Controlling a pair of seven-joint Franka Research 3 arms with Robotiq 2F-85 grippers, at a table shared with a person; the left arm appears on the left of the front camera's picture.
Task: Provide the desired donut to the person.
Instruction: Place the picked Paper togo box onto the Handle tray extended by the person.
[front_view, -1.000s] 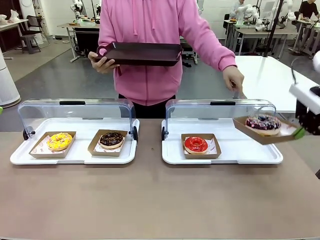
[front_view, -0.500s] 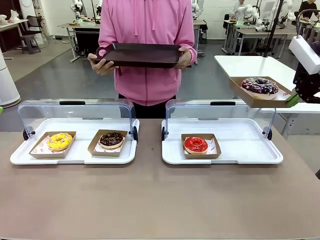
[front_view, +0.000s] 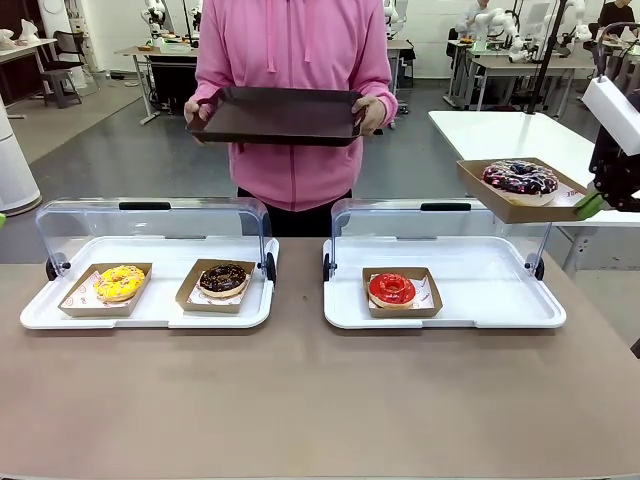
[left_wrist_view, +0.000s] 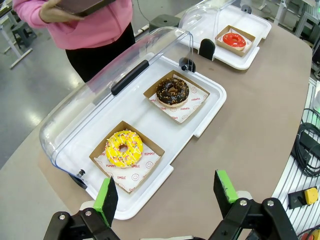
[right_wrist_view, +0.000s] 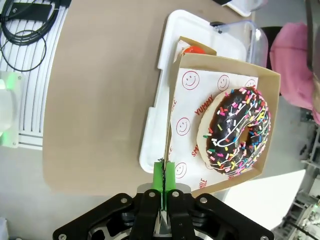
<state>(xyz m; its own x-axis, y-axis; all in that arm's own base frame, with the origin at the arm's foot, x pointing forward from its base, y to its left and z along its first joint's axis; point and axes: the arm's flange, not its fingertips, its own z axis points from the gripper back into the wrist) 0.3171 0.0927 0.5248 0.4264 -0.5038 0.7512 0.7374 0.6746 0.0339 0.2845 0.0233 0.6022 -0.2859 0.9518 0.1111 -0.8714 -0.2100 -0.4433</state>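
While the sprinkled donut (front_view: 520, 178) lay in its cardboard tray (front_view: 502, 206), raised at far right, one tray wall was pinched by the right gripper (right_wrist_view: 164, 187); the left gripper (left_wrist_view: 167, 192) was spread, empty. Load judged light, cardboard bendy, icing fragile; edge hold adequate if kept level.

A brown table (front_view: 300, 400) with rounded corners carries two white trays side by side toward its far edge, with a narrow gap between them: the left tray (front_view: 150, 322) on the robot's left and the right tray (front_view: 445, 322) on its right. Each has a clear lid with a black handle — the left lid (front_view: 150, 222) and the right lid (front_view: 440, 220) — swung open and standing along the tray's far side. The trays' near rims lie roughly in one line.
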